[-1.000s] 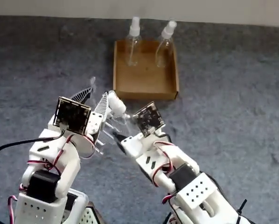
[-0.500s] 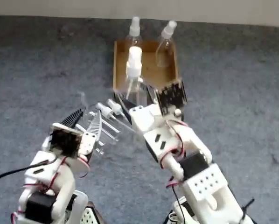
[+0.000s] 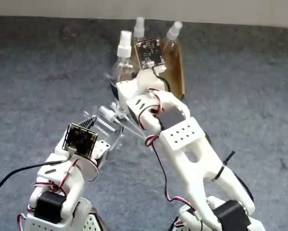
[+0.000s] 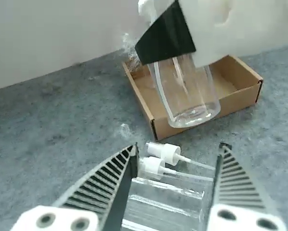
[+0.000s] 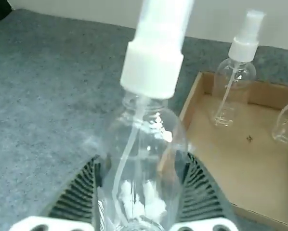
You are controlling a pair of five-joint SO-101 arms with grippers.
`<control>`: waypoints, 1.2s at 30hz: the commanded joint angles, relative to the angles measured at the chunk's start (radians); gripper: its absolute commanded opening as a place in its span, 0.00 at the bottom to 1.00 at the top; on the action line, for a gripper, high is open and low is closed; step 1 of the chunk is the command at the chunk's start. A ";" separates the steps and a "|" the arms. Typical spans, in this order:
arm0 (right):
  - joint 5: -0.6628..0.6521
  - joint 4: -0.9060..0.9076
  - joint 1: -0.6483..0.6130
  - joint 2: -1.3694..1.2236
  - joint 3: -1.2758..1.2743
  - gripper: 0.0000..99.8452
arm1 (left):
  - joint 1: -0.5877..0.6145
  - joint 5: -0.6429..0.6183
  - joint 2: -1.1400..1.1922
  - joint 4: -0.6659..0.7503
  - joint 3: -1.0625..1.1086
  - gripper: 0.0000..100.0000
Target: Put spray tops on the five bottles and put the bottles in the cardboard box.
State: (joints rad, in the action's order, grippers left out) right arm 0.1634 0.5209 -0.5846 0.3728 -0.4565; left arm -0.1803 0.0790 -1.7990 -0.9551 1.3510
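My right gripper (image 5: 141, 202) is shut on a clear bottle (image 5: 144, 159) with a white spray top (image 5: 156, 53). It holds the bottle (image 3: 124, 65) upright in the air by the left edge of the cardboard box (image 3: 176, 72). Two capped bottles (image 3: 139, 26) (image 3: 173, 32) stand along the box's back wall. My left gripper (image 4: 175, 163) is open and holds nothing. It hovers over two loose spray tops (image 4: 164, 152) (image 4: 153, 166) on a clear holder (image 4: 163, 195). The held bottle (image 4: 187, 91) hangs beyond it, over the near corner of the box (image 4: 235, 82).
Grey carpet (image 3: 240, 96) covers the table on all sides. The right arm (image 3: 182, 139) stretches across the middle toward the box and hides much of its floor. The left arm (image 3: 62, 187) sits near the front left.
The right arm lifted the capped bottle from between the two grippers and carried it back to the box's left edge. The left gripper let go and moved down.
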 commanded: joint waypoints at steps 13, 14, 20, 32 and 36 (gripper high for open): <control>0.080 0.232 -0.007 0.010 0.156 0.00 | -0.047 0.011 0.162 0.278 0.025 0.22; 0.080 0.249 -0.007 0.010 0.170 0.00 | -0.047 0.011 0.189 0.281 0.016 0.22; 0.081 0.375 -0.007 0.012 0.222 0.00 | -0.044 0.012 0.317 0.374 0.015 0.22; 0.074 0.406 -0.002 0.010 0.222 0.00 | 0.045 0.009 0.371 0.431 0.016 0.22; 0.017 0.403 0.012 0.008 0.225 0.00 | 0.045 0.008 0.371 0.430 0.016 0.22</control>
State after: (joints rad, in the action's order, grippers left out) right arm 0.2186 0.9183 -0.5769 0.3698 -0.2969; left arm -0.1619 0.0775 -1.4246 -0.5593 1.4078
